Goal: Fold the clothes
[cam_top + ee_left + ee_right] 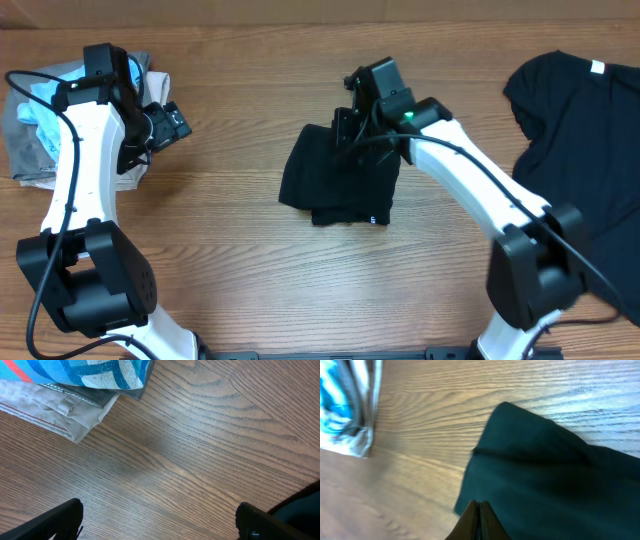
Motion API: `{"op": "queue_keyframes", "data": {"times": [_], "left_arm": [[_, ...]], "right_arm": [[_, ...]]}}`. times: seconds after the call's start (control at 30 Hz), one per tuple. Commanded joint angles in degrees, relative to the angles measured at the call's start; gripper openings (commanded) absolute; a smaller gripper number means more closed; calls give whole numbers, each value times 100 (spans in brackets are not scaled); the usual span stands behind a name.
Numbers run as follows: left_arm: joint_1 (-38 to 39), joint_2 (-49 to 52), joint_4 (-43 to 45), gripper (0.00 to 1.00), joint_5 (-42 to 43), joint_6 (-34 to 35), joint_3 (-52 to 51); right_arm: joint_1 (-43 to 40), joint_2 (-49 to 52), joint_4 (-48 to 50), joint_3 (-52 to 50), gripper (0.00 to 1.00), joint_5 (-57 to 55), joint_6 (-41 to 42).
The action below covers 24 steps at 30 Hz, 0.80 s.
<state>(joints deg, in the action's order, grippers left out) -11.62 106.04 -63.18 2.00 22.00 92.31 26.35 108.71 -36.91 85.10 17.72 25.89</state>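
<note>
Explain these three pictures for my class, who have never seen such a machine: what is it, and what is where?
Two robot arms stand at a wooden table. One picture looks down from above; the other two come from a camera on each wrist. On the table lie a folded black T-shirt, a spread black T-shirt to the right, and a pile of blue-striped and grey laundry to the left. The left claw is open above bare wood, holding nothing. The right claw is shut over the folded T-shirt; it pinches no fabric.
</note>
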Motion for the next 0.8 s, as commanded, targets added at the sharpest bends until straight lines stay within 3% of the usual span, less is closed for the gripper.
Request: {"op": "queue_keyframes", "data": {"times": [0.0,0.3,0.47,0.6,0.77], "left_arm": [[50,-39,2,100,55,-11,68],[50,-39,2,100,57,-11,68],[50,-39,2,100,57,-11,68],[50,-39,4,100,57,-11,68],[50,-39,2,100,57,-11,68]], "right_arm": [[26,431,236,-83,4,17,-13],[24,1381,1690,-83,10,-109,-17],[17,1399,1707,-59,10,-61,-22],[-168,1207,1681,214,15,710,-87],[-702,568,898,706,19,1193,-79]]}}
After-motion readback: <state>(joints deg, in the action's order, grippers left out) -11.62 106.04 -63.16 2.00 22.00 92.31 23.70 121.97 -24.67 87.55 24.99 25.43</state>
